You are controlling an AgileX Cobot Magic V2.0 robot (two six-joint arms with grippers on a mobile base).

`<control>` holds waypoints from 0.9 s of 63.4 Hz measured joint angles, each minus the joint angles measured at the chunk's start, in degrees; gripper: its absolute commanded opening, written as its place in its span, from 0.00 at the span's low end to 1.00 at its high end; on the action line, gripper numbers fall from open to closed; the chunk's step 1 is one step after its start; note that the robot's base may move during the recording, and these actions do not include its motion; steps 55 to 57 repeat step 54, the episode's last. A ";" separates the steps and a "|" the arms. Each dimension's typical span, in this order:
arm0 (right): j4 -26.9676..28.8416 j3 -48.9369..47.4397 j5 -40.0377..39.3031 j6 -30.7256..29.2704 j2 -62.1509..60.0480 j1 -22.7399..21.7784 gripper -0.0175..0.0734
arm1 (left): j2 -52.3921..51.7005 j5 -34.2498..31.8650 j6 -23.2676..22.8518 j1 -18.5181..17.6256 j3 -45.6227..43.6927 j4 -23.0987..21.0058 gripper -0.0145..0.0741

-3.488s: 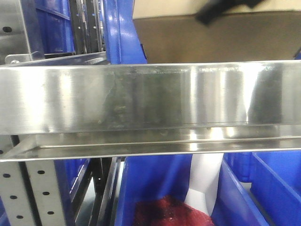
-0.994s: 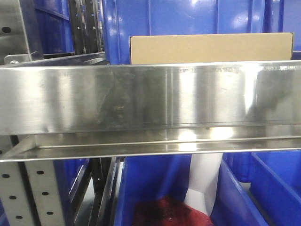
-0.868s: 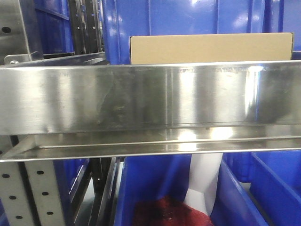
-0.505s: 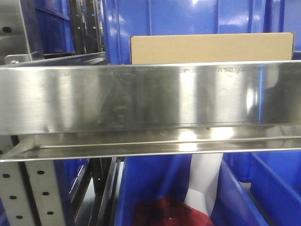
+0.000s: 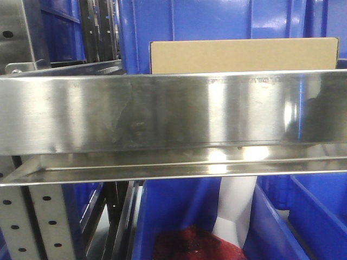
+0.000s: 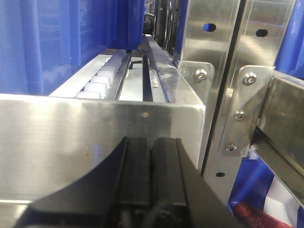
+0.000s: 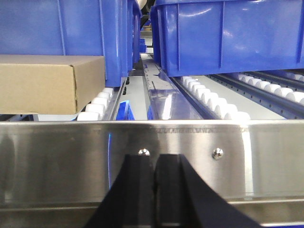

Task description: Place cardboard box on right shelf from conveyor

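The plain tan cardboard box (image 5: 243, 55) lies on the right shelf behind its tall steel front lip (image 5: 162, 111), on white rollers; the right wrist view shows the cardboard box (image 7: 50, 83) at upper left. Neither gripper touches it. My right gripper (image 7: 153, 159) is shut and empty, just in front of the lip (image 7: 266, 156). In front of a steel lip (image 6: 57, 137) further left, my left gripper (image 6: 151, 142) is shut with nothing in it. The conveyor is out of view.
Blue plastic bins (image 5: 217, 21) stand behind the box and another blue bin (image 7: 228, 35) sits to its right. Grey perforated uprights (image 6: 228, 71) rise beside the left gripper. Below the shelf, blue bins (image 5: 184, 216) hold red and white items.
The box, seen lifted with a dark gripper on it 3.5 s ago, now rests on the shelf. Over the last second nothing has visibly moved.
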 measured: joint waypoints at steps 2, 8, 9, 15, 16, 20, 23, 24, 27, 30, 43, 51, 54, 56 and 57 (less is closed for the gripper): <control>0.00 0.00 0.00 0.00 0.00 0.00 0.26 | 0.00 0.00 0.00 0.00 0.00 0.00 0.03; 0.00 0.00 0.00 0.00 0.00 0.00 0.26 | 0.00 0.00 0.00 0.00 0.00 0.00 0.03; 0.00 0.00 0.00 0.00 0.00 0.00 0.26 | 0.00 0.00 0.00 0.00 0.00 0.00 0.03; 0.00 0.00 0.00 0.00 0.00 0.00 0.26 | 0.00 0.00 0.00 0.00 0.00 0.00 0.03; 0.00 0.00 0.00 0.00 0.00 0.00 0.26 | 0.00 0.00 0.00 0.00 0.00 0.00 0.03; 0.00 0.00 0.00 0.00 0.00 0.00 0.26 | 0.00 0.00 0.00 0.00 0.00 0.00 0.03; 0.00 0.00 0.00 0.00 0.00 0.00 0.26 | 0.00 0.00 0.00 0.00 0.00 0.00 0.03; 0.00 0.00 0.00 0.00 0.00 0.00 0.26 | 0.00 0.00 0.00 0.00 0.00 0.00 0.03; 0.00 0.00 0.00 0.00 0.00 0.00 0.26 | 0.00 0.00 0.00 0.00 0.00 0.00 0.03; 0.00 0.00 0.00 0.00 0.00 0.00 0.26 | 0.00 0.00 0.00 0.00 0.00 0.00 0.03; 0.03 0.00 0.00 0.00 0.00 0.00 0.26 | 0.00 0.00 0.00 0.00 0.00 0.00 0.03; 0.03 0.00 0.00 0.00 0.00 0.00 0.26 | 0.00 0.00 0.00 0.00 0.00 0.00 0.03; 0.03 0.00 0.00 0.00 0.00 0.00 0.26 | 0.00 0.00 0.00 0.00 0.00 0.00 0.03; 0.03 0.00 0.00 0.00 0.00 0.00 0.26 | 0.00 0.00 0.00 0.00 0.00 0.00 0.03; 0.03 0.00 0.00 0.00 0.00 0.00 0.26 | 0.00 0.00 0.00 0.00 0.00 0.00 0.03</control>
